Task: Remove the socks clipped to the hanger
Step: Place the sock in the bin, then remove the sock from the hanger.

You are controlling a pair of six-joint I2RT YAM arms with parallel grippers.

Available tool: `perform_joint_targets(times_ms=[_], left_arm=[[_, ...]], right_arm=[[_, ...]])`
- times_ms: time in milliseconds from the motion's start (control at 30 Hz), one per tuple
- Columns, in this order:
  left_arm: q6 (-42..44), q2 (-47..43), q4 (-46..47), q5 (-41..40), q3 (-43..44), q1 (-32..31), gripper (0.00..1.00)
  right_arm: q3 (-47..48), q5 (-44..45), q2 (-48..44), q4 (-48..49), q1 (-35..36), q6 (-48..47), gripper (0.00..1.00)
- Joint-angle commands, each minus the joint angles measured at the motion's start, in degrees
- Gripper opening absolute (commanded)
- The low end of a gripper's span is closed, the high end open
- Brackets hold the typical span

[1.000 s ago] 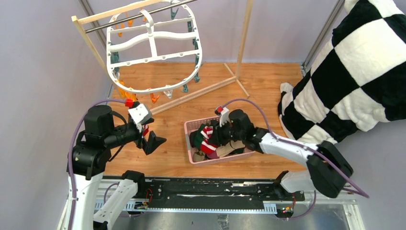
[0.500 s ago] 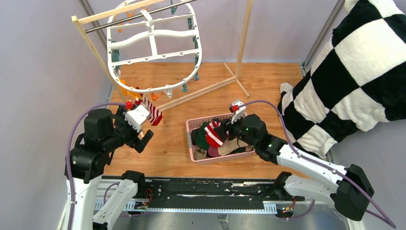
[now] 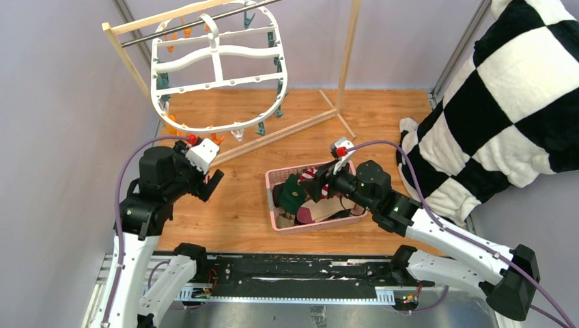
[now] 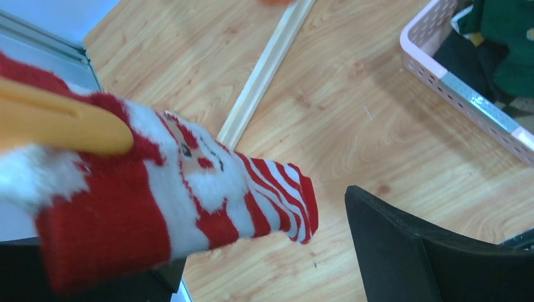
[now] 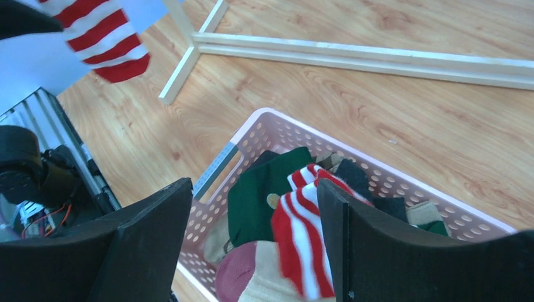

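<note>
- Sock [image 4: 189, 189]: soft, light, limp, pinched by orange clip [image 4: 63, 123].
- Left hand [image 4: 252, 270] gapes around it; grip near the clip.
- Right hand [image 5: 252, 214] spread, empty, over basket [image 5: 403, 182].

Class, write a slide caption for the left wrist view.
Red-and-white striped sock, pinched by an orange clip, within the open left gripper.
</note>
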Motion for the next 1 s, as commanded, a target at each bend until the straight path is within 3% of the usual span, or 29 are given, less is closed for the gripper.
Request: perform_joint_targets(times_ms=[0, 67, 333, 467, 600, 733, 800, 967], left_arm=[[-2.9, 1.4, 8.0, 1.9, -0.9, 0.5, 0.91], [-3.4, 1.3, 9.0, 2.6, -1.3, 0.6, 0.85], [-3.1, -1.6, 11.2, 3.4, -4.7, 0.7, 0.63], [-2.4, -2.3, 11.3, 4.6, -5.3, 0.7, 0.50], [-1.9, -2.6, 10.7, 5.7, -4.9, 0.7, 0.26], [-2.2, -3.2, 10.0, 6.7, -4.7, 0.7, 0.01], [-2.3, -3.8, 10.0, 7.5, -5.0, 0.7, 0.00], [-2.7, -4.7, 7.7, 14.5, -3.6, 0.7, 0.00]], right_arm=[[2.2, -3.8, 0.1, -6.1, 0.6, 1.4, 0.80], [1.4, -9.3, 0.5, -6.9, -0.5, 4.3, 0.85], [0.4, -42.3, 1.1, -7.3, -9.8, 17.4, 0.82], [0.9, -50.8, 1.5, -7.0, -10.7, 21.3, 0.83], [3.7, -56.5, 2.0, -6.9, -13.0, 24.1, 0.83], [5.7, -54.4, 0.7, -8.1, -16.1, 23.7, 0.83], [7.2, -47.9, 0.3, -10.5, -15.6, 19.8, 0.84], [9.7, -33.4, 4.7, -3.2, -9.2, 12.2, 0.85]])
